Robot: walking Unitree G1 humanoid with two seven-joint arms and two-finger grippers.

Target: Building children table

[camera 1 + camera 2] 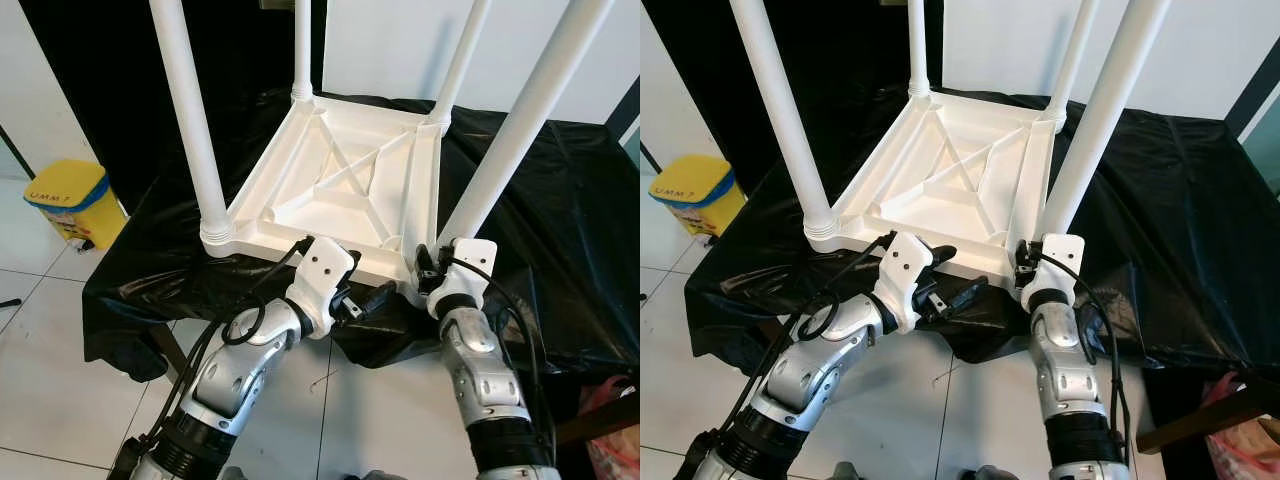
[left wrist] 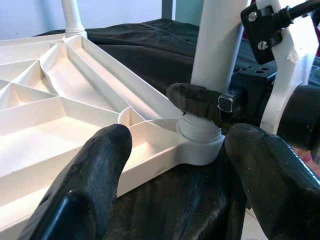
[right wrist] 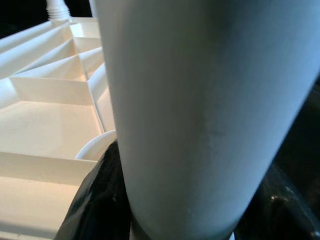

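A white plastic children's table (image 1: 340, 180) lies upside down on a black-covered surface, its legs pointing up. My right gripper (image 1: 432, 268) is shut around the base of the near right leg (image 1: 520, 130), just above its socket; in the right wrist view that leg (image 3: 200, 100) sits close between the black fingers (image 3: 95, 200). My left gripper (image 1: 375, 298) is open at the table's front edge, aimed toward the same corner. Seen from the left wrist, its fingers (image 2: 95, 170) frame the leg socket (image 2: 200, 135), apart from it. The near left leg (image 1: 190, 110) stands upright in its socket.
The black cloth (image 1: 560, 200) drapes over the support and hangs toward the tiled floor (image 1: 60, 340). A yellow bin (image 1: 68, 200) stands on the floor at the left. A pink bag (image 1: 615, 430) sits low at the right.
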